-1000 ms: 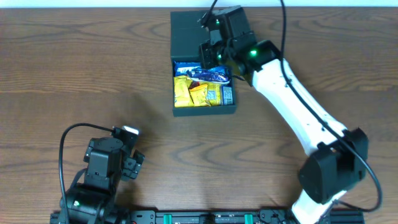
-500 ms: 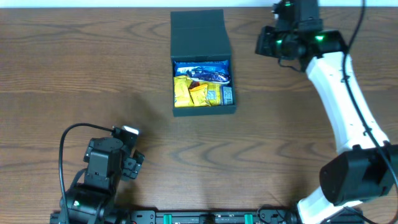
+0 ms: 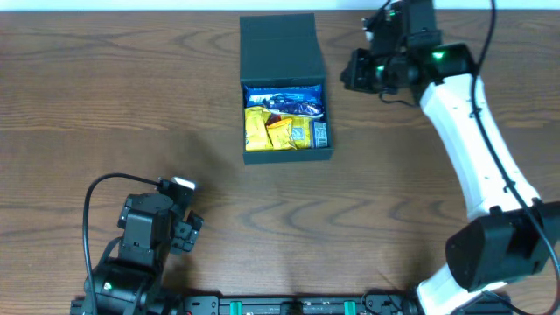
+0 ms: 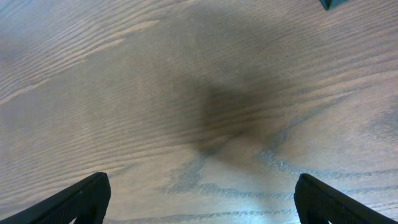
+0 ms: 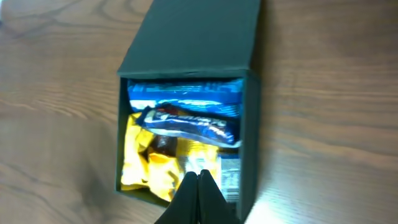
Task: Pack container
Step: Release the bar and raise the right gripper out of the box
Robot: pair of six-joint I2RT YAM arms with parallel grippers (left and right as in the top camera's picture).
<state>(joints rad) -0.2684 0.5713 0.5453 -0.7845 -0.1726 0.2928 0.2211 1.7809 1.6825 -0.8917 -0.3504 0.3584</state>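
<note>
1. Beneath the container: a brown wood-grain table (image 3: 87,105), which carries everything else in the scene.
2. Right of the container: the white right arm (image 3: 472,149) reaches up from the near edge. The right gripper (image 3: 357,70) sits level with the lid and clear of the box. In the wrist view its fingers (image 5: 199,186) are pressed tight together with nothing between them.
3. Near-left of the container and well apart from it: the black left arm (image 3: 144,236). The left gripper (image 4: 202,199) is spread wide, with only bare wood grain between its two fingertips.
4. Container (image 3: 289,156): a dark teal-black square box at the far middle of the table. Its lid flap (image 5: 193,34) is thrown open along the far edge.
5. Inside the container:
   - A blue packet (image 5: 183,96) lies against the lid side.
   - A dark blue bar (image 5: 186,121) lies across just nearer.
   - Yellow packets (image 5: 140,155) fill the near half.
   - All of them sit below the rim.
</note>
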